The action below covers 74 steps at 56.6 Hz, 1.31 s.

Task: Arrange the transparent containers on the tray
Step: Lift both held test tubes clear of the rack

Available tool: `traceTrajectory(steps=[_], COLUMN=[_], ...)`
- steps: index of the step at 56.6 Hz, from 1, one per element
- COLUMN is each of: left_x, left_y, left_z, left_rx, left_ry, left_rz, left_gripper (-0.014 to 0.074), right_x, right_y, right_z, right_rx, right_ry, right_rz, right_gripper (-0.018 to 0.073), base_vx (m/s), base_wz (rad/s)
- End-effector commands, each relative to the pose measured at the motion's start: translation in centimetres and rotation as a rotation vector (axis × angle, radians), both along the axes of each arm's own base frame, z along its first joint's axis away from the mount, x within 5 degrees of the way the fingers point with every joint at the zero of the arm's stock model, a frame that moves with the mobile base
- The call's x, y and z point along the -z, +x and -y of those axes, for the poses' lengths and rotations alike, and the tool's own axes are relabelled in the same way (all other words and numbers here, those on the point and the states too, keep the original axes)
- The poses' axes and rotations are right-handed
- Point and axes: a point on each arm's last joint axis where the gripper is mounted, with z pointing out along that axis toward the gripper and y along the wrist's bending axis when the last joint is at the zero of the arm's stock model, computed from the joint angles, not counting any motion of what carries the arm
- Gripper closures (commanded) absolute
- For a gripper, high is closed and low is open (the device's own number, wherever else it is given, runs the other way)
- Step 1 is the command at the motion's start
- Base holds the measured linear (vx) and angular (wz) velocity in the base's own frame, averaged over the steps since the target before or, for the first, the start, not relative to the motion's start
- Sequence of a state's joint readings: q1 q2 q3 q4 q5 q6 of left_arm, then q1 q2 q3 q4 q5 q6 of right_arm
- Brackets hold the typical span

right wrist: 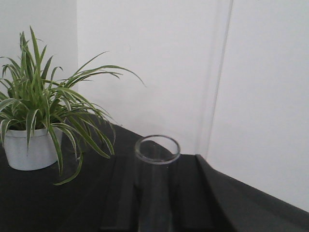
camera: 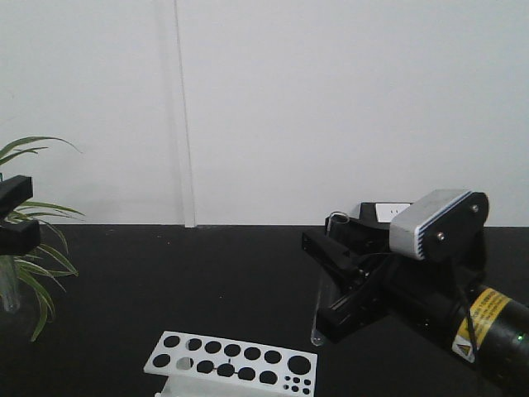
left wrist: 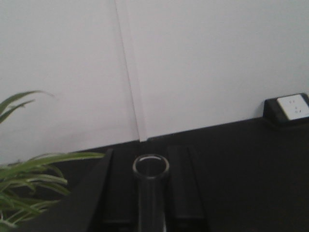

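- The right jaws are clamped on the right tube [right wrist: 155,193]. It is slim, smooth clear glass with a round open rim toward my wrist camera, and a flat matte black finger [right wrist: 120,198] presses each side.
- In the front view that tube [camera: 317,318] hangs nearly upright from the right arm [camera: 413,298], rounded bottom down. I cannot tell whether the tip touches the table [camera: 165,273].
- The left jaws are closed on the left tube [left wrist: 150,198], the same thin glass. Its round rim sits between two dull black fingers [left wrist: 181,193].
- The table is flat, matte black. Its far edge runs straight against a plain white wall [camera: 331,99] with one vertical seam.
- A wide stretch of bare black top shows between the plant and the right arm, so that is my open room.
- The rack [camera: 231,364] is white with a flat top pierced by rows of round holes, plus a cluster of small ones at its right end. It sits at the near edge, just left of and below the right tube's tip.
- The plant [right wrist: 43,96] has long, thin, striped green leaves arching from a smooth white pot [right wrist: 29,150]. It stands on the left of the table, and its leaves reach close beside the left jaws.
- A white-faced socket [left wrist: 292,107] in a black housing sits at the back against the wall, behind the right arm.
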<state>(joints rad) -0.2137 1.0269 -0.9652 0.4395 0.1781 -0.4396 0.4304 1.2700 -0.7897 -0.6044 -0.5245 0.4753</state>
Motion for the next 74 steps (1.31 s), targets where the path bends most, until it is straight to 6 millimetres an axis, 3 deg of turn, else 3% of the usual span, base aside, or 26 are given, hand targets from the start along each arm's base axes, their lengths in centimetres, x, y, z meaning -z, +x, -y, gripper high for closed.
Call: traceTrajectory(steps=[1, 12, 74], left_x=[-1.92, -1.92, -1.78], left_y=[-0.68, -0.70, -0.56], left_z=[0.13, 0.21, 0.22], left_rx=[0.019, 0.022, 0.020], left_ry=[-0.044, -0.102, -0.107], left_rz=[0.078, 0.068, 0.059], left_gripper=[0.0600, 0.0600, 0.0600], right_x=[-2.98, -3.89, -3.70], right_y=[-1.25, -2.02, -2.03], right_z=[0.49, 0.84, 0.85], right_rx=[-0.011, -0.012, -0.011], right_ry=[0.069, 0.083, 0.078], right_rz=[0.100, 0.132, 0.128], right_gripper=[0.0571, 0.0571, 0.0571], base_vx=[0.00, 0.00, 0.00], base_wz=[0.00, 0.00, 0.00])
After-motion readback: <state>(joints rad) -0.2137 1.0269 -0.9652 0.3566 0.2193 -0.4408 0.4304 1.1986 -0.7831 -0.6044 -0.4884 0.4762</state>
